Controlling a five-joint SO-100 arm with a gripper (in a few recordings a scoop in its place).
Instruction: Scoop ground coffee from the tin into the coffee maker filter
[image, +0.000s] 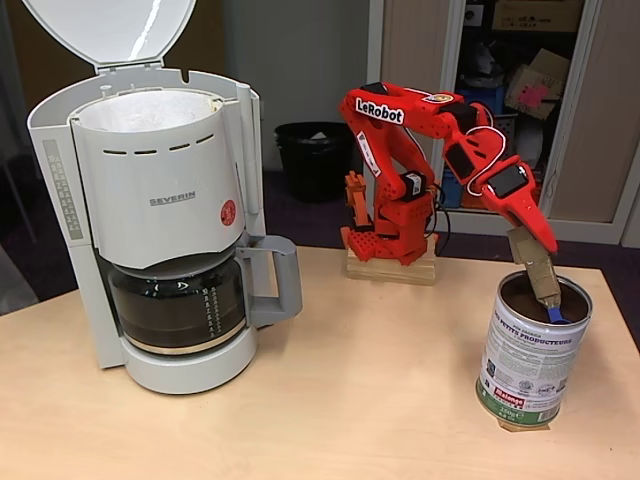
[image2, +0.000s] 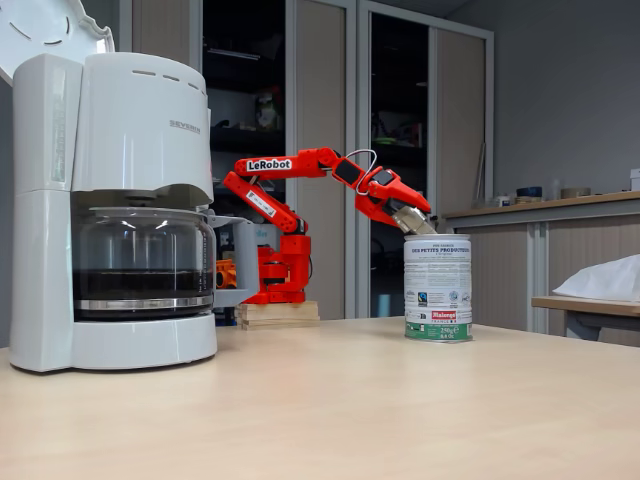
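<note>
Hand (image: 545, 290) dips scoop into tin (image: 530, 365) over ground coffee (image: 520, 293).

Coffee maker (image: 150, 210) on the left part of the table (image: 330, 400) in both fixed views, lid (image: 110, 30) tipped up behind the filter (image: 150, 108) in its top basket, carafe (image: 180, 305) below on the base. Tin (image: 533, 350) well apart on the right near the table's edge, ground coffee (image: 525, 292) inside, gripper (image: 545, 290) just above its open top with a scoop (image: 557, 314) reaching down inside. Arm's base (image: 390, 245) on a block at the far edge between maker and tin, bin (image: 315, 160) on the floor behind.
</note>
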